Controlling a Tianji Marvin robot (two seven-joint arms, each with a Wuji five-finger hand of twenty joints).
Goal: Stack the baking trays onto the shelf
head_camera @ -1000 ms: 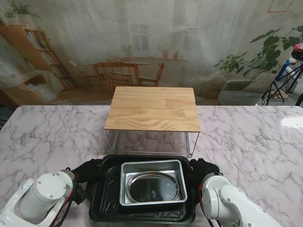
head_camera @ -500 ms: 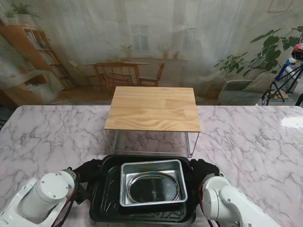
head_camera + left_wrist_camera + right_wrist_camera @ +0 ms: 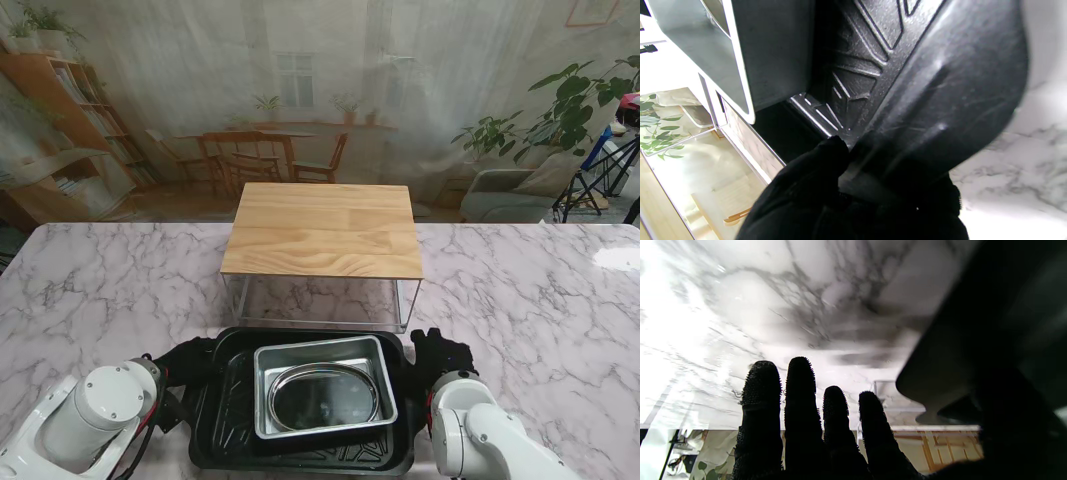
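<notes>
Looked down from the stand onto the marble table (image 3: 100,290) and wooden shelf (image 3: 322,230). Sat pressed against the black tray (image 3: 940,100) on the left wrist; faced along the fingers (image 3: 800,400) over open marble on the right. Shared that tray's corners.

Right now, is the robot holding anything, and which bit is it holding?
The left hand grips the black tray by its left rim. The right hand holds nothing; its fingers are straight, beside the tray's right edge.
</notes>
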